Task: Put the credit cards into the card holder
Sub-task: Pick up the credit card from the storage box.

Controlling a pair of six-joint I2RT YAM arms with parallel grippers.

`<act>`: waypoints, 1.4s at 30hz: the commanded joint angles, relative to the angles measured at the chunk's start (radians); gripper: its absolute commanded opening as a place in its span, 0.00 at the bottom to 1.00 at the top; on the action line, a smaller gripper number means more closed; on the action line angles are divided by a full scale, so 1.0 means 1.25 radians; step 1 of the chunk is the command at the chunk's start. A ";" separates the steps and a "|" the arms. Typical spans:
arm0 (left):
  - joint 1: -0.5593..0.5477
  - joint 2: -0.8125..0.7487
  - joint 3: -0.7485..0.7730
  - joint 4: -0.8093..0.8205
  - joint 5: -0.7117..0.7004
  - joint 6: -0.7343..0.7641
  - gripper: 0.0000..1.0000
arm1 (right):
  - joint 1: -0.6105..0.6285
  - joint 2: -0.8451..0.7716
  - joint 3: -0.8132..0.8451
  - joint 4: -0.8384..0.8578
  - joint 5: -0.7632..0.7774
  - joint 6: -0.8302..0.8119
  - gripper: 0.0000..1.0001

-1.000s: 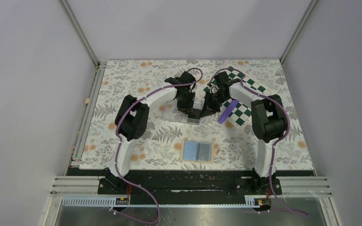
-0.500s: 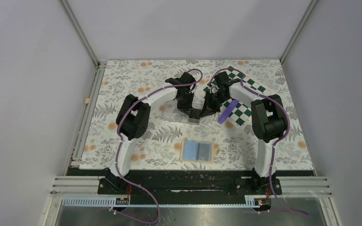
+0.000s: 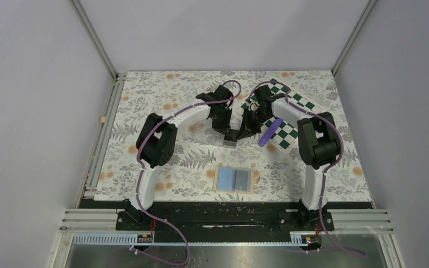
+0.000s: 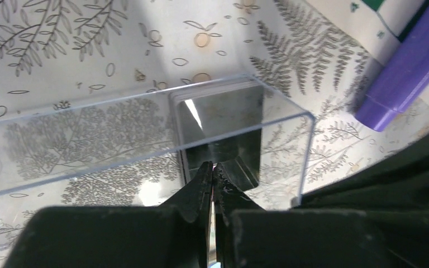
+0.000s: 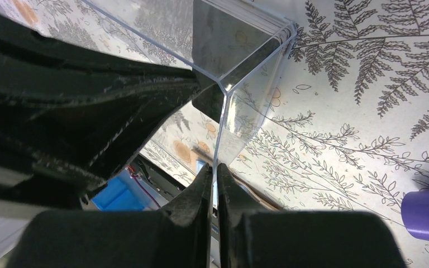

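Both arms meet over the clear box [image 3: 205,133] in the middle of the bench [image 3: 162,89]. The right pincer [image 5: 213,177] is clenched on the box's thin end wall, and I take that as steadying it. The left pincer [image 4: 213,177] is squeezed tight, its tips right at the near edge of the credit cards [image 4: 223,111], which lie stacked flat at the box's end. I cannot tell whether a card is actually caught between those tips. The card holder [image 3: 234,179] lies open and flat at lower centre in the overhead view, apart from both arms.

I see several ways this could go wrong. Tips shut that far may have slid off the slick card edge and would lift away empty. If they do hold a card, it could jam against the wall and drag the box up. The right grip on that smooth thin wall could slip, tipping the stack. The two pincers are crowded together, so either could knock the other, or the purple bar [image 4: 408,67] just to the right.
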 commanded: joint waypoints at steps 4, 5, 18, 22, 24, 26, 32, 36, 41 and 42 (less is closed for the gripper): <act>-0.013 -0.080 -0.002 0.044 0.021 -0.014 0.00 | 0.006 0.014 -0.015 -0.018 -0.004 -0.014 0.08; -0.013 -0.080 -0.003 0.043 0.015 -0.013 0.01 | 0.007 0.015 -0.015 -0.019 -0.004 -0.014 0.08; -0.013 -0.011 0.006 -0.021 -0.050 -0.017 0.30 | 0.006 0.016 -0.020 -0.019 -0.005 -0.016 0.08; -0.012 0.007 0.011 -0.019 -0.036 -0.018 0.23 | 0.006 0.016 -0.021 -0.018 -0.004 -0.017 0.08; -0.013 0.012 0.012 -0.018 -0.038 -0.016 0.22 | 0.006 0.016 -0.021 -0.019 -0.005 -0.016 0.08; -0.013 0.015 0.012 -0.020 -0.041 -0.016 0.22 | 0.006 0.016 -0.021 -0.018 -0.006 -0.016 0.08; -0.012 0.015 0.012 -0.016 -0.023 -0.019 0.14 | 0.007 0.017 -0.020 -0.019 -0.006 -0.016 0.08; -0.013 0.002 0.005 -0.018 -0.055 -0.015 0.25 | 0.006 0.017 -0.020 -0.018 -0.006 -0.016 0.08; -0.012 -0.018 -0.009 -0.019 -0.090 -0.005 0.29 | 0.006 0.018 -0.020 -0.019 -0.006 -0.016 0.08; -0.013 -0.015 -0.007 -0.021 -0.089 -0.004 0.29 | 0.006 0.019 -0.020 -0.018 -0.007 -0.016 0.08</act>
